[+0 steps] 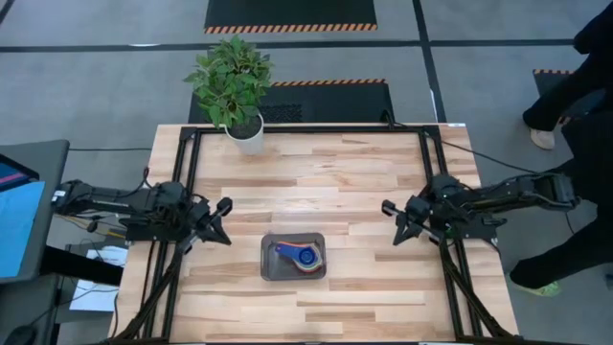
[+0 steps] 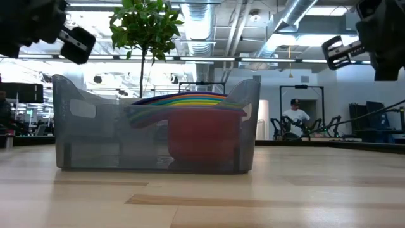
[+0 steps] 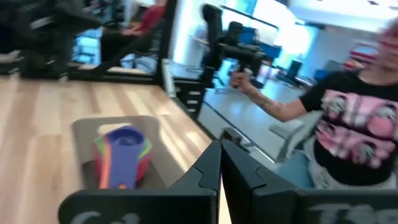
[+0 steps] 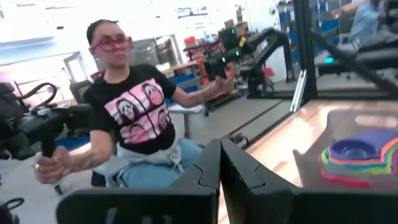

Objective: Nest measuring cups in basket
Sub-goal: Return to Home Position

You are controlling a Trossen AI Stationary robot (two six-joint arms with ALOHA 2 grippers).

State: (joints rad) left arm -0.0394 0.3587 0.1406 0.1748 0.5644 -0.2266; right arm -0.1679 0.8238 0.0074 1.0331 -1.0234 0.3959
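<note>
The measuring cups sit stacked one inside another in the grey basket near the middle of the table's near half, a blue cup on top and the red one at the bottom. In the wrist views the stack shows the same rainbow of rims. My left gripper hovers above the table to the basket's left, shut and empty. My right gripper hovers to the basket's right, also shut and empty.
A white pot with a green plant stands at the table's far edge, left of centre. A person holding control handles sits beyond the table's near side. Another person stands off the table's right side.
</note>
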